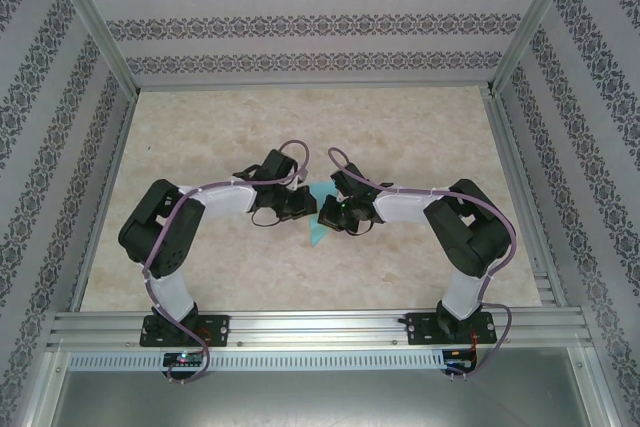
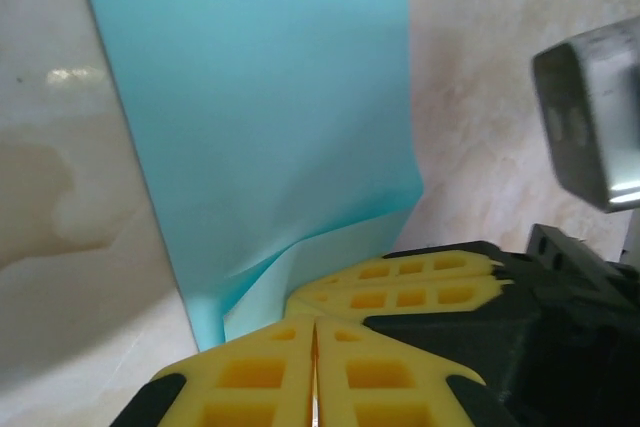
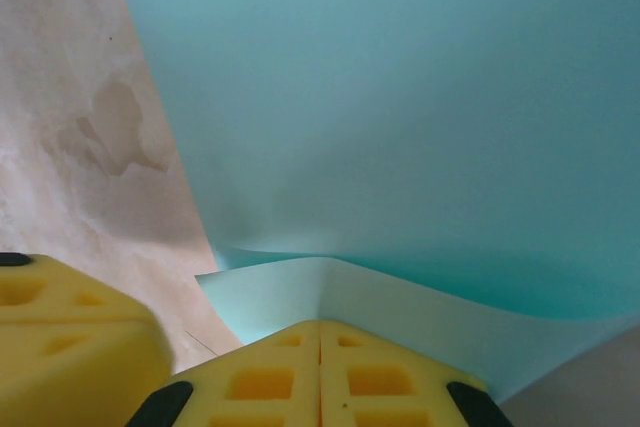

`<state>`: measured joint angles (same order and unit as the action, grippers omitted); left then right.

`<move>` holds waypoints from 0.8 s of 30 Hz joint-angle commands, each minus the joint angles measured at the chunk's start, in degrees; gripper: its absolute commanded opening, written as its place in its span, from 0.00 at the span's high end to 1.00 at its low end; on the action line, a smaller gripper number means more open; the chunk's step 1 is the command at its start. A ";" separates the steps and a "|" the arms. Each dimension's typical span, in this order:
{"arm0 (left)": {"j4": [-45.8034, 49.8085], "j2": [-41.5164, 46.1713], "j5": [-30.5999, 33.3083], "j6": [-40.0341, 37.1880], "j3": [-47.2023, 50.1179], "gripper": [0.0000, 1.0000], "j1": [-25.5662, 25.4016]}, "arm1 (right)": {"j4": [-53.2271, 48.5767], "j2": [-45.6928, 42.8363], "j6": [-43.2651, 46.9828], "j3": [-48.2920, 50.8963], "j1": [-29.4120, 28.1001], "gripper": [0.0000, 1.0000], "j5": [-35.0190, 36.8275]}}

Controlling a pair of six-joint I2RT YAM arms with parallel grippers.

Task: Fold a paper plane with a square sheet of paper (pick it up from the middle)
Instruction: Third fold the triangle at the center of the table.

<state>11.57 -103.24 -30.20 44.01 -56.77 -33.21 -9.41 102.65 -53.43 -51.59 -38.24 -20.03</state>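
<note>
On the table, square sheet of paper between left fingers and right fingers

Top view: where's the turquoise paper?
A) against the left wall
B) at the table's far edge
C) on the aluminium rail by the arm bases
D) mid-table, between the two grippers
D: the paper sits mid-table, right where the left gripper and the right gripper meet, well clear of the walls and the rail.
</note>
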 commanded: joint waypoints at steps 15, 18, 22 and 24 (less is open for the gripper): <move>4.04 -4.07 5.65 -1.02 -0.97 0.99 -1.51 | 5.07 -1.55 0.80 2.31 0.45 0.92 -0.80; 5.36 -4.33 7.46 -1.80 -1.04 0.99 -1.47 | 8.72 -4.14 1.86 3.54 1.19 0.89 -2.17; 5.87 -4.34 8.39 -1.99 -0.84 1.00 -1.53 | 11.61 -7.10 3.23 5.53 2.13 0.86 -3.29; 5.91 -4.10 8.60 -1.96 -0.66 1.00 -1.50 | 12.21 -8.09 3.41 6.65 2.75 0.86 -3.28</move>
<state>13.67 -106.32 -25.63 43.57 -57.41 -34.26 -1.30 97.10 -51.90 -46.59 -36.34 -22.24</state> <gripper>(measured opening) 0.060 0.141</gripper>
